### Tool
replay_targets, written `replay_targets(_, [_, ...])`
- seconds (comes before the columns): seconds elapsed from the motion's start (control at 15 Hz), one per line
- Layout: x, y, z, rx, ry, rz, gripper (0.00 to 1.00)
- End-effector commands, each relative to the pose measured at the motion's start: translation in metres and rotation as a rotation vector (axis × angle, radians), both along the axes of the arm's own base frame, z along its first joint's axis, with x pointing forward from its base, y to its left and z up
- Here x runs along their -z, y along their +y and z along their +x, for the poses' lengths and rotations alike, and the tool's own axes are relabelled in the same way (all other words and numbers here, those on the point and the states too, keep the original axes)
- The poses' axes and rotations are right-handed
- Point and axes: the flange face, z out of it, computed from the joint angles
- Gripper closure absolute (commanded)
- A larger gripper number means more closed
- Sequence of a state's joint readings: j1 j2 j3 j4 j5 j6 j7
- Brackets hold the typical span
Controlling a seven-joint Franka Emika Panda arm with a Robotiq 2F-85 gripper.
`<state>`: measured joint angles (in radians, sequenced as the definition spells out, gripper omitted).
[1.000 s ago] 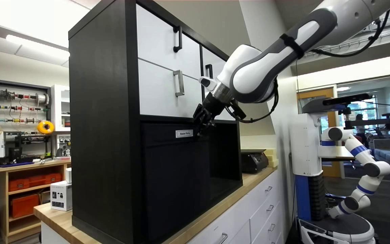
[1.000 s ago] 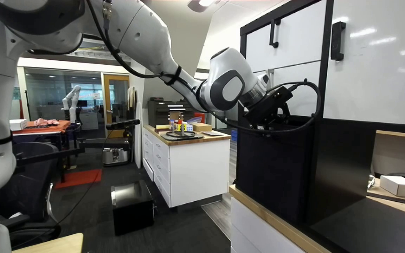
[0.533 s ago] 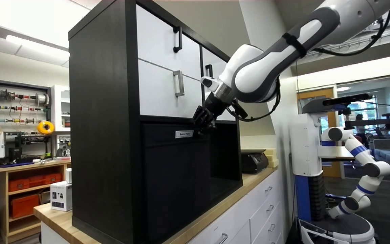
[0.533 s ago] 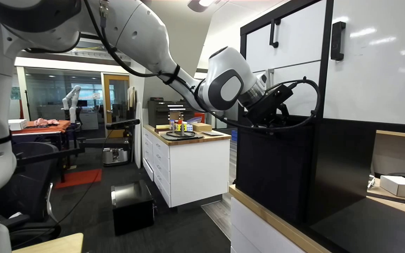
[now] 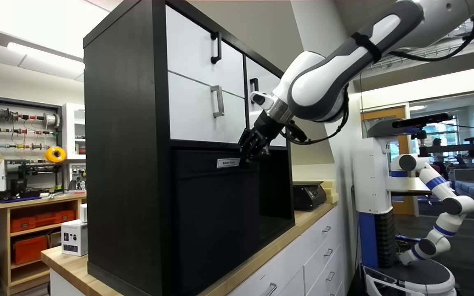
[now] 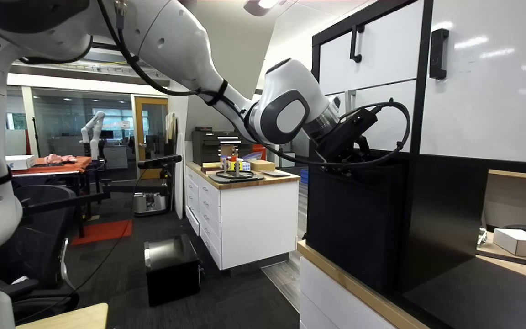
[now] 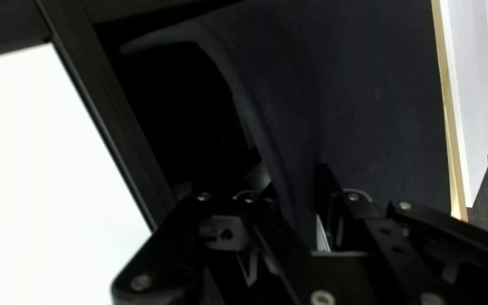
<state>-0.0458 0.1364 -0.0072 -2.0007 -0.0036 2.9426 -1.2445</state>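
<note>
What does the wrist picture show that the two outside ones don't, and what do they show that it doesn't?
Only the wrist view: the dark inside of the bin, its rim held in the gripper, and a pale thing behind that rim, too blurry to name.
Only the exterior views: the white arm and a silver handle.
All three: the gripper, the bin, a white panel and the wooden counter.

One black cabinet (image 5: 124, 148): two black handles (image 5: 219, 47), one gray handle (image 5: 220, 101), one black bin (image 5: 216, 222), one white label (image 5: 228, 163). In an exterior view, four drawer pulls (image 5: 327, 228) right, one yellow ring (image 5: 49, 154) far left. In an exterior view, one office chair (image 6: 39, 242), one red mat (image 6: 103, 232) and one black box (image 6: 171, 274) left, one white box (image 6: 518, 243) near right.
</note>
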Motion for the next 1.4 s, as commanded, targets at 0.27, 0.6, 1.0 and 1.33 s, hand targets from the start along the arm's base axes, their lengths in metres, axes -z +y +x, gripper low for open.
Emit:
replay_targets(0.27, [0.006,-0.017,-0.065,0.006,0.034,0.016,0.96])
replay_targets(0.6, [0.007,-0.023,-0.1,0.0,0.047,0.024,0.96])
replay_targets(1.0, [0.009,-0.031,-0.136,-0.015,0.058,0.026,0.96])
replay_targets(1.33, [0.009,-0.033,-0.152,-0.03,0.061,0.026,0.96])
